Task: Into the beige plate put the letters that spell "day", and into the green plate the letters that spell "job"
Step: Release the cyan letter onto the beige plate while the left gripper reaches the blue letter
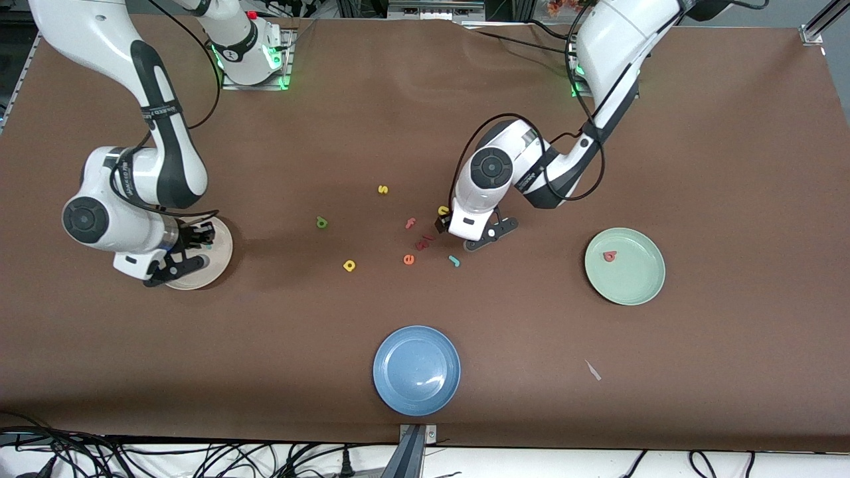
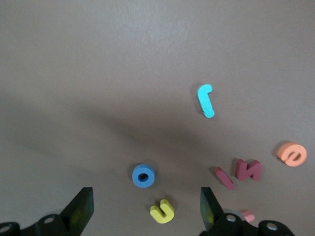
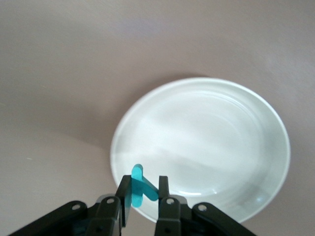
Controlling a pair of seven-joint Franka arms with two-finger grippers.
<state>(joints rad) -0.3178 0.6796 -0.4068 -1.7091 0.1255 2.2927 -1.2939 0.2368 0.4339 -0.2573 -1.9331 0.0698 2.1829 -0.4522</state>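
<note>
My right gripper [image 1: 202,240] [image 3: 143,194] hangs over the edge of the beige plate [image 1: 219,259] [image 3: 221,147], shut on the teal "y" [image 3: 138,179]. My left gripper [image 1: 465,231] [image 2: 145,209] is open, low over the letter cluster at the table's middle. The blue "o" [image 2: 143,176] lies on the cloth between its fingers, beside a yellow "n" [image 2: 162,211]. The teal "j" [image 1: 454,260] [image 2: 205,101] lies nearer the front camera. The green "d" [image 1: 321,223] and yellow "a" [image 1: 349,265] lie toward the right arm's end. The red "b" [image 1: 609,255] rests in the green plate [image 1: 631,282].
An orange "e" [image 1: 408,259] [image 2: 291,153], dark red letters [image 1: 424,243] [image 2: 248,169], a pink "f" [image 1: 410,223] and a yellow "s" [image 1: 382,190] lie around the cluster. A blue plate [image 1: 416,370] sits near the front edge.
</note>
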